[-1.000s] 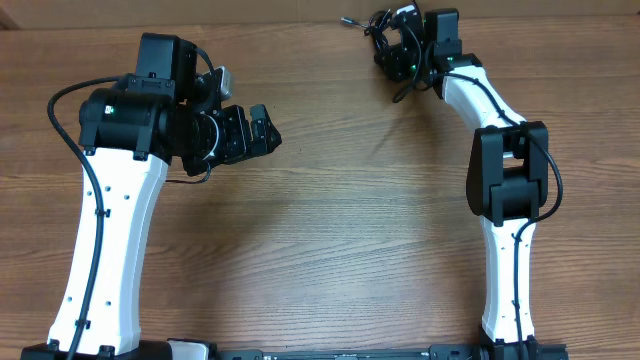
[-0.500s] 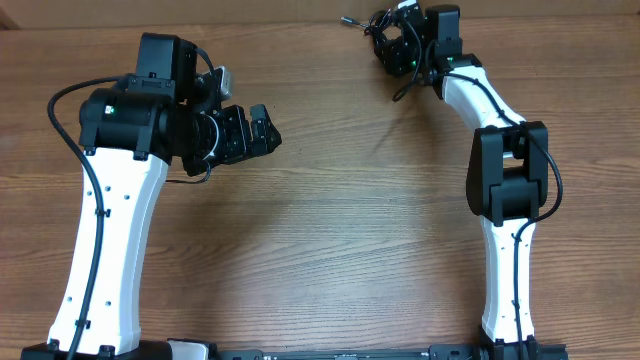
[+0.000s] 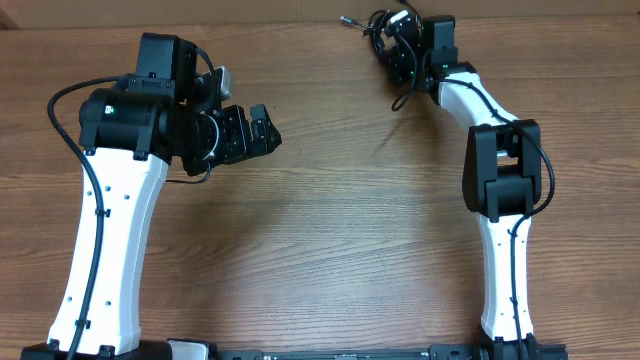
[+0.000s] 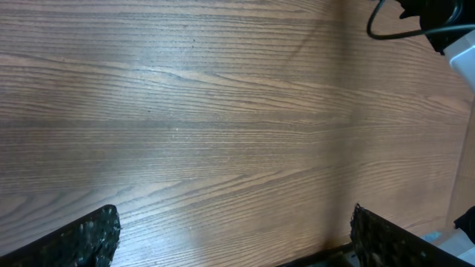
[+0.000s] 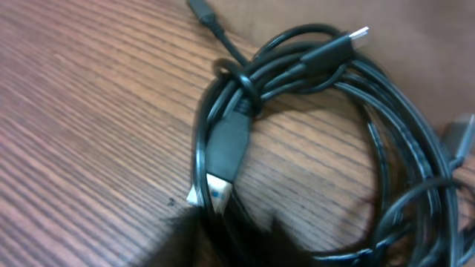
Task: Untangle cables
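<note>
The cables point(image 3: 384, 38) lie as a tangled black bundle at the far right of the table. In the right wrist view the cables point(image 5: 312, 70) form overlapping loops, and a flat USB plug point(image 5: 225, 152) points toward the fingers. My right gripper point(image 3: 400, 52) is down on the bundle. Its blurred dark fingers point(image 5: 189, 241) stand close together at the bottom edge, with a strand and the plug's tip pinched between them. My left gripper point(image 3: 266, 128) hovers far away at the left, and its fingertips point(image 4: 93, 237) stand wide apart over bare wood.
Small plug ends point(image 5: 206, 16) stick out of the bundle toward the table's far edge point(image 3: 300, 8). A black cord loop point(image 4: 386, 33) and part of the white right arm point(image 4: 464, 52) show at the top right of the left wrist view.
My right gripper has shifted slightly down and to the left and closed its fingers into the bundle. The left arm has not moved.
</note>
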